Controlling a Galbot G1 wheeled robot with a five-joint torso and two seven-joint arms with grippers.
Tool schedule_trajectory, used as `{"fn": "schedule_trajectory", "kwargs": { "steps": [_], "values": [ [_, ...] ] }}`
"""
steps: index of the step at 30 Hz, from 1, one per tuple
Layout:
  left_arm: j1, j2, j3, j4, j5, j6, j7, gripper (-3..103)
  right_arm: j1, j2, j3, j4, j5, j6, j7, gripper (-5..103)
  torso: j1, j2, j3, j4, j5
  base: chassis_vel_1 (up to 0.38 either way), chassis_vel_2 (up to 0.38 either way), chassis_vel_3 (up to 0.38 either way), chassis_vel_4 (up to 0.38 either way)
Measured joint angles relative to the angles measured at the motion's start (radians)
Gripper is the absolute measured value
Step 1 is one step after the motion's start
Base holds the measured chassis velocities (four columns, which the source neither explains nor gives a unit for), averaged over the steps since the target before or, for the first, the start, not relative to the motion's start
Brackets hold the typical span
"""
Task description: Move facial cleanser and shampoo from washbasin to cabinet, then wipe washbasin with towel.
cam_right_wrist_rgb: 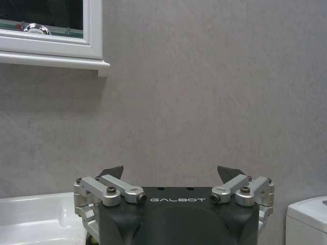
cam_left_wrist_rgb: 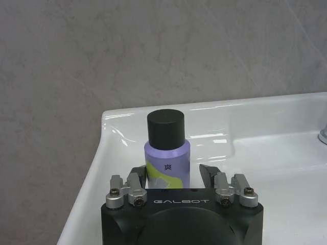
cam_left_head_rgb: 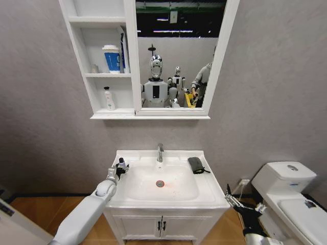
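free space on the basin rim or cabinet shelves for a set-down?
Free: washbasin front-right ledge, ahead of the towel; the rim between tap and towel. Cabinet bottom shelf right of the small white bottle.
Crowded: left rim, where the left gripper brackets the purple bottle; middle shelf.

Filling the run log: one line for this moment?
left gripper: open around purple bottle on washbasin | right gripper: open, idle | towel: untouched

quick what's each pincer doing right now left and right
Left pincer: open, fingers either side of the purple bottle on the washbasin corner, not yet clamped.
Right pincer: open, empty, low beside the washbasin.
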Motion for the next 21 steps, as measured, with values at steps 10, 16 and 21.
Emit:
{"fn": "schedule_trajectory", "kwargs": {
  "steps": [10,16,21],
  "values": [
    [0.025,0.033,-0.027,-0.050,-0.016,0.002,-0.008,43,0.002,-0.001,-0.003,-0.001,-0.003,-0.002,0.002,100,0.000,0.000,0.000,0.0000,-0.0001,0.000,0.000,0.000,0.000],
    [0.090,0.200,-0.061,-0.328,-0.099,0.067,-0.109,43,0.000,0.004,-0.007,0.003,-0.013,-0.004,0.007,100,0.000,0.000,0.000,0.0001,-0.0007,0.000,0.000,0.000,0.000],
    [0.028,0.431,-0.104,-0.682,-0.374,0.259,-0.290,43,0.004,0.001,-0.020,0.018,-0.019,-0.012,0.011,100,0.000,0.000,0.000,0.0001,-0.0001,0.000,0.000,0.000,0.000]
  ]
}}
